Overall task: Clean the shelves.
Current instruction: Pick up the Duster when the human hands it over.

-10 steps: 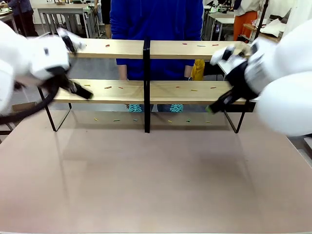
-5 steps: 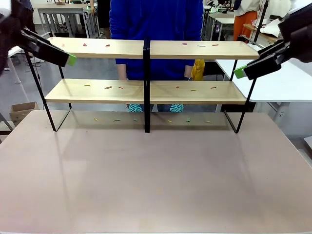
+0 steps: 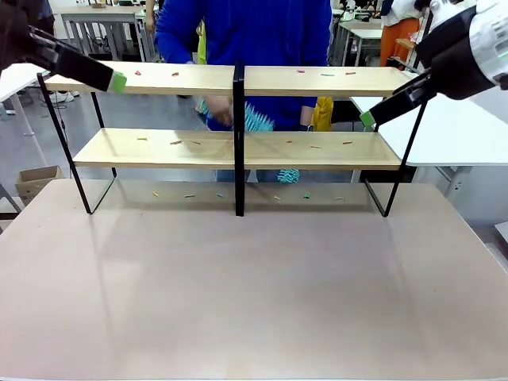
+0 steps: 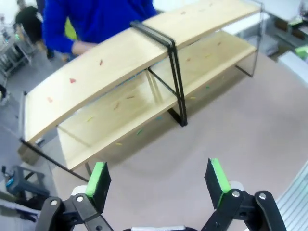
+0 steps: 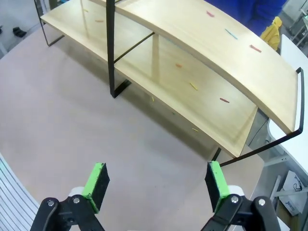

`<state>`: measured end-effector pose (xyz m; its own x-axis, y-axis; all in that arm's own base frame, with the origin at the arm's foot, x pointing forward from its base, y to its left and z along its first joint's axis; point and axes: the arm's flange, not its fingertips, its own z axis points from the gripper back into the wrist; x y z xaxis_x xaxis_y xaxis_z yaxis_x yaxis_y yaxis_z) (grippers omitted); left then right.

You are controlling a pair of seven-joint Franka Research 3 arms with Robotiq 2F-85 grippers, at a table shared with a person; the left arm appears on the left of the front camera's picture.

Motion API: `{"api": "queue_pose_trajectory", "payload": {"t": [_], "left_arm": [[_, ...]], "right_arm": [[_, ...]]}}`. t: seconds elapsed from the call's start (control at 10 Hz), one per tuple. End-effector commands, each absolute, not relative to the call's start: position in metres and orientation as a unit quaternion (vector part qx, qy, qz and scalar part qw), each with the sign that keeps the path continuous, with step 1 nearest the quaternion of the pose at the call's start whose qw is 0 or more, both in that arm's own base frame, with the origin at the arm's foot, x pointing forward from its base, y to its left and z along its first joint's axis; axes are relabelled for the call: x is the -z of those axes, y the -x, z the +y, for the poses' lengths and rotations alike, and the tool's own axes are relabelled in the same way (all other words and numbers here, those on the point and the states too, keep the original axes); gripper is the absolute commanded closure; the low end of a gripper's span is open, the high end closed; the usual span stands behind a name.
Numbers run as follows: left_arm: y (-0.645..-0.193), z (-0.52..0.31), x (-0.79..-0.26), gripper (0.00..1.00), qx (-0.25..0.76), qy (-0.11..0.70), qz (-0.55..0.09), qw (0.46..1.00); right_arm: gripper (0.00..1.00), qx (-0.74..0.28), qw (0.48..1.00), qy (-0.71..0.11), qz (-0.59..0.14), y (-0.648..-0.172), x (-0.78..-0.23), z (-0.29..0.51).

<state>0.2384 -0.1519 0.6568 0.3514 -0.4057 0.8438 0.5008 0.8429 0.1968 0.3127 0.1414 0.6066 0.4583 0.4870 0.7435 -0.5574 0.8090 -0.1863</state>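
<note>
The shelves (image 3: 317,151), two tiers of wooden boards, stand along the far edge of the tabletop (image 3: 254,302). Small coloured scraps (image 3: 176,143) dot the boards, and more lie on the tabletop beneath. The likely risk is that both grippers hang close to the top corners, so a careless sweep could knock the thin frame, shift the shelves, or flick scraps off the far edge. It could also strike a person's hand (image 3: 221,117) behind the middle.

At the left end, the left gripper (image 4: 158,177) is raised level with the top board, fingers wide apart and empty. At the right end, the right gripper (image 5: 155,184) angles down toward the lower board, likewise spread and holding nothing.
</note>
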Motion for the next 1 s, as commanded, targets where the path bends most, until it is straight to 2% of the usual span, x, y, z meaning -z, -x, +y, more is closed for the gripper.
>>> {"api": "queue_pose_trajectory", "payload": {"t": [0.0, 0.3, 0.5, 0.7, 0.9], "left_arm": [[-0.235, -0.155, -0.656, 0.00, 0.217, 0.067, -0.503, 0.834], [-0.225, -0.151, -0.661, 0.00, 0.152, 0.055, -0.526, 0.835], [-0.221, -0.158, -0.661, 0.00, 0.174, 0.050, -0.528, 0.830], [-0.220, -0.159, -0.659, 0.00, 0.185, 0.049, -0.525, 0.829], [-0.219, -0.156, -0.658, 0.00, 0.186, 0.037, -0.517, 0.834]], "right_arm": [[0.00, -0.301, 0.857, -0.055, -0.413, -0.318, -0.606, 0.145], [0.00, -0.305, 0.857, -0.057, -0.411, -0.321, -0.601, 0.144], [0.00, -0.309, 0.857, -0.054, -0.409, -0.323, -0.597, 0.147], [0.00, -0.293, 0.855, -0.016, -0.428, -0.319, -0.596, 0.152], [0.00, -0.297, 0.846, -0.031, -0.442, -0.313, -0.603, 0.153]]}}
